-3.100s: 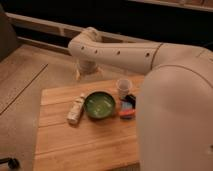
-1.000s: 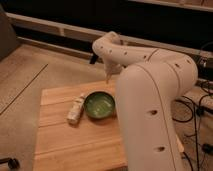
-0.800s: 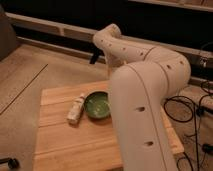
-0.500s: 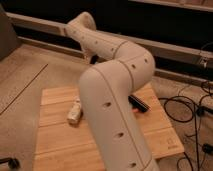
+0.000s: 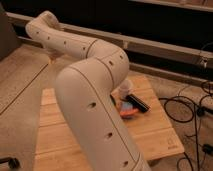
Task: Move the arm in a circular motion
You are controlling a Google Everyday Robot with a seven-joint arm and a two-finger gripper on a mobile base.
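The cream-white arm (image 5: 95, 100) fills the middle of the camera view. Its thick lower segment rises from the bottom edge to a bulbous elbow (image 5: 102, 62). From there a slimmer segment with dark screw holes reaches up and left to a rounded joint (image 5: 44, 24). The gripper (image 5: 51, 56) shows only as a small pale piece hanging below that far joint, beyond the table's back left corner. The arm hides most of it.
A wooden table (image 5: 150, 135) lies under the arm. On it, right of the arm, stand a white cup (image 5: 125, 86), a black bar (image 5: 137, 103) and an orange and blue item (image 5: 127, 112). Cables (image 5: 192, 107) lie on the floor at the right. A dark ledge (image 5: 165, 47) runs along the back.
The arm has swung left. Its far end went from the upper middle to the upper left, and the thick segment now covers the green bowl and the bottle.
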